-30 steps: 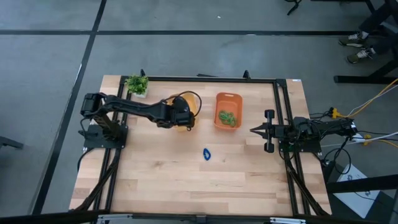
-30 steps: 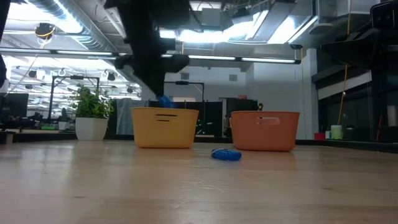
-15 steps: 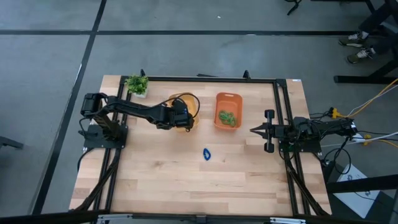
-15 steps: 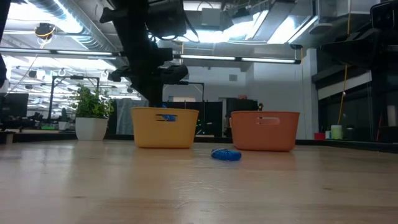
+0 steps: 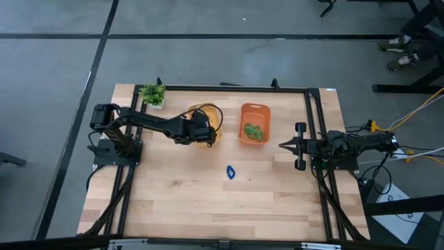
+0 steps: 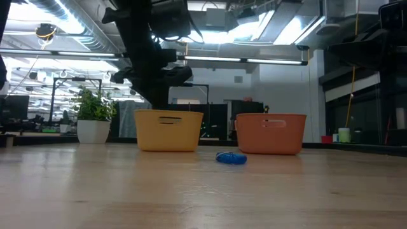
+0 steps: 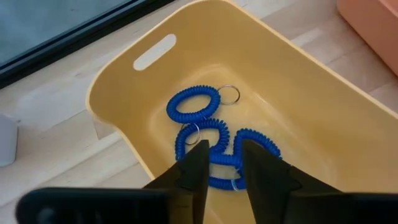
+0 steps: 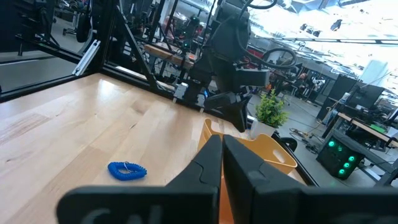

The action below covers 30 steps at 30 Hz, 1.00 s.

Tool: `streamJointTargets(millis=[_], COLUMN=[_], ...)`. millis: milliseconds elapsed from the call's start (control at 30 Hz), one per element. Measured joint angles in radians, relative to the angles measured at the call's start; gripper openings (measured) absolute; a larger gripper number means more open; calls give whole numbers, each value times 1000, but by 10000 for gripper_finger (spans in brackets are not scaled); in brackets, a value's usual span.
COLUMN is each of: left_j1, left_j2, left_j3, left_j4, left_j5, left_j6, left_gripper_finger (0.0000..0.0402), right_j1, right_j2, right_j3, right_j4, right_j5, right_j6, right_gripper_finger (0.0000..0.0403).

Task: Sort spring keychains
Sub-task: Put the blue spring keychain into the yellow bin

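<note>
Above the yellow plastic bin [image 5: 206, 119], the left gripper [image 7: 221, 163] is held narrowly parted and empty, its fingers risking snagging the blue coil keychains [image 7: 214, 140] if lowered.

Two bins stand on the counter [image 5: 208, 201]: one yellow bin [image 5: 213, 117] and one orange bin [image 5: 254, 123]. Directly under the left gripper [image 7: 222, 163], the yellow bin holds three blue spring keychains [image 7: 217, 146]. A fourth blue spring keychain [image 5: 231, 171] lies alone on the counter, between the left gripper and the right gripper [image 5: 286, 146]. The green spring keychains [image 5: 254, 131] in the orange bin are tangled beyond counting. One potted plant [image 5: 152, 94] stands beyond the left gripper.
</note>
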Motion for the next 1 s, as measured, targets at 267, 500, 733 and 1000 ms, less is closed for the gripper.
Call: streamJointTargets(millis=[267, 500, 733, 1000], left_j1=[0, 0, -1, -1], left_j2=[0, 0, 0, 0], left_j3=[0, 0, 0, 0], left_j4=[20, 108, 288, 475], left_j5=[0, -2, 5, 91], left_j6=[1, 103, 256, 378], left_gripper_finger=[121, 119, 107, 105], right_j1=[0, 0, 0, 0], right_j2=[0, 0, 0, 0], right_j3=[0, 0, 0, 0], right_j4=[0, 0, 0, 0], right_j5=[0, 0, 0, 0], right_j6=[0, 0, 0, 0], right_gripper_finger=[16, 16, 16, 16])
